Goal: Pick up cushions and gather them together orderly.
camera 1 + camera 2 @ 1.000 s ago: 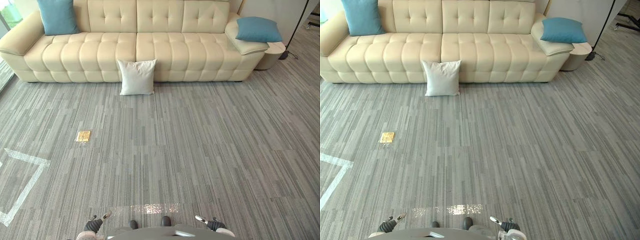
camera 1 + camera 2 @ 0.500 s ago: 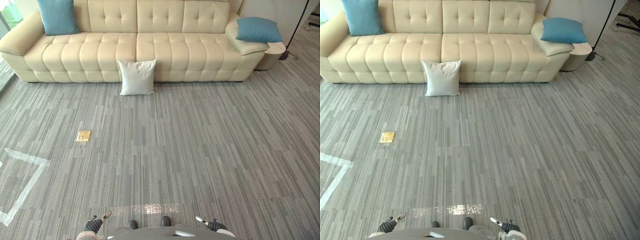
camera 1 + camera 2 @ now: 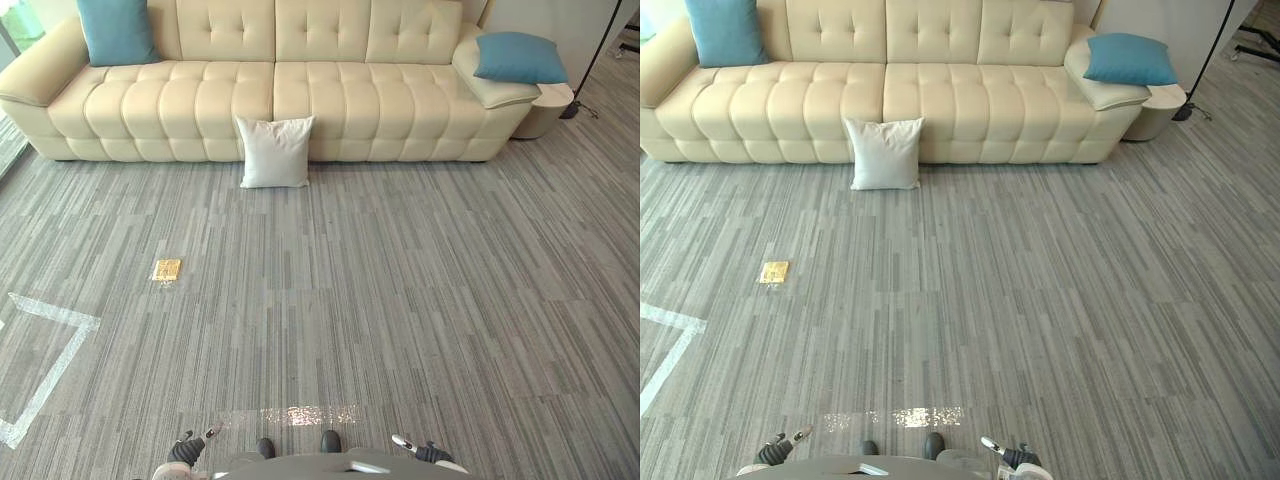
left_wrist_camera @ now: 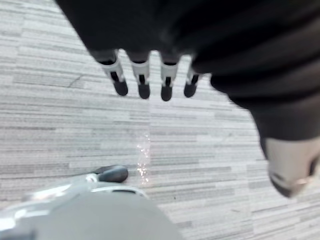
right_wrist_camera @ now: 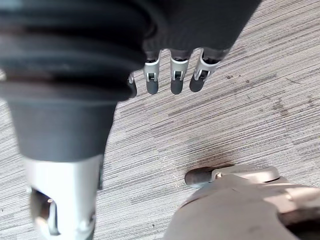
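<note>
Nothing of the gathering was done yet, by the look of it: the three cushions lay well apart. At the sofa's (image 3: 330,100) left end a blue cushion (image 3: 117,30) stood against the backrest. Near the middle a white cushion (image 3: 275,152) sat on the carpet (image 3: 400,300), leaning on the sofa's front. On the right armrest lay a second blue cushion (image 3: 519,57).

The robot stood far back from all of them, so the approach, every pick-up and the arranging seemed still to come.

The left hand (image 4: 143,80) hung low over bare carpet, its fingers straight and relaxed, holding nothing. The right hand (image 5: 172,75) hung the same way, fingers loose and empty.

Against the frames from a second and half a second before, the whole scene had shifted only slightly, which read as a small move of the camera. The cushions kept their places, and both hands showed at the lower edge as before.
</note>
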